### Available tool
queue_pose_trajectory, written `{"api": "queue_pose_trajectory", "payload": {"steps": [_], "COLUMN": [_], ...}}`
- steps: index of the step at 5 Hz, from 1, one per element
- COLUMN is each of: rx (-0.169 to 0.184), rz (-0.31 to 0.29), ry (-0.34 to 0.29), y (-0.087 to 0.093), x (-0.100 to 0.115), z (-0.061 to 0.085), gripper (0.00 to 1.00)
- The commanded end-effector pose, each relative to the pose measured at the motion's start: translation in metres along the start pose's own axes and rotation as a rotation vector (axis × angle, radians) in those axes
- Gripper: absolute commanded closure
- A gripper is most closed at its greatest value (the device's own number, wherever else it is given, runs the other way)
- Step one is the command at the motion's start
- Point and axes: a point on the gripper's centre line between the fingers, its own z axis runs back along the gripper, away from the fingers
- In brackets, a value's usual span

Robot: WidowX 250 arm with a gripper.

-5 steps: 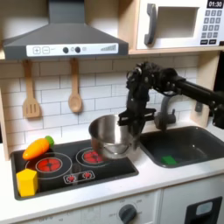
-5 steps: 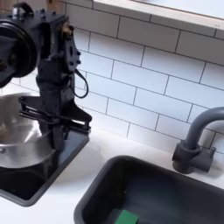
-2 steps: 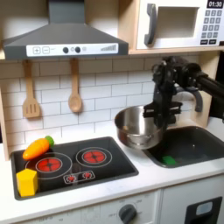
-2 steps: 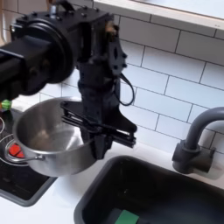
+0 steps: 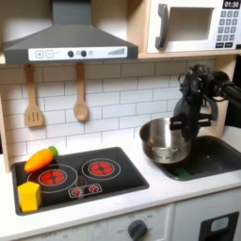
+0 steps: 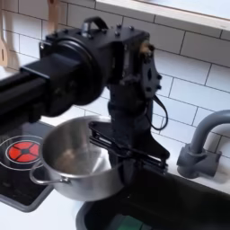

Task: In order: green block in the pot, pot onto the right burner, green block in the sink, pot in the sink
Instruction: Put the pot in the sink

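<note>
The gripper (image 5: pixel 184 129) is closed on the right rim of the pot (image 5: pixel 166 142), holding it up in the air. In the second exterior view the black gripper (image 6: pixel 124 148) bites the shiny pot (image 6: pixel 79 163) at its rim, and the pot hangs just above the sink (image 6: pixel 193 202). The pot tips a little, so its open mouth shows. One small handle (image 6: pixel 45 176) sticks out on the second exterior view's left.

In the first exterior view the pot is over the left end of the sink (image 5: pixel 218 155), past the edge of the black cooktop (image 5: pixel 132 177). The green block (image 5: pixel 182 173) lies at the bottom of the sink, under the pot.

The black arm (image 5: pixel 215 87) reaches in from the first exterior view's right. A dark faucet (image 6: pixel 203 142) stands behind the sink.

Two red burners sit on the cooktop, the left burner (image 5: pixel 52 176) and the right burner (image 5: pixel 99 168), both bare. A carrot (image 5: pixel 40 158) lies at the back left of the cooktop. A yellow block (image 5: pixel 29 196) stands at its front left corner. Two wooden kitchen tools (image 5: pixel 81 93) hang on the tiled wall.
</note>
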Motion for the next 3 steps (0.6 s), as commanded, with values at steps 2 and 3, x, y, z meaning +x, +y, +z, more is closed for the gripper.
{"api": "queue_pose_trajectory", "payload": {"steps": [2, 3], "rx": [-0.033, -0.054], "rz": [-0.111, -0.124], "ry": [0.002, -0.026], "y": [-0.050, -0.063], "x": [-0.004, -0.002], "z": [-0.025, -0.028], "gripper": [1.00, 1.00]}}
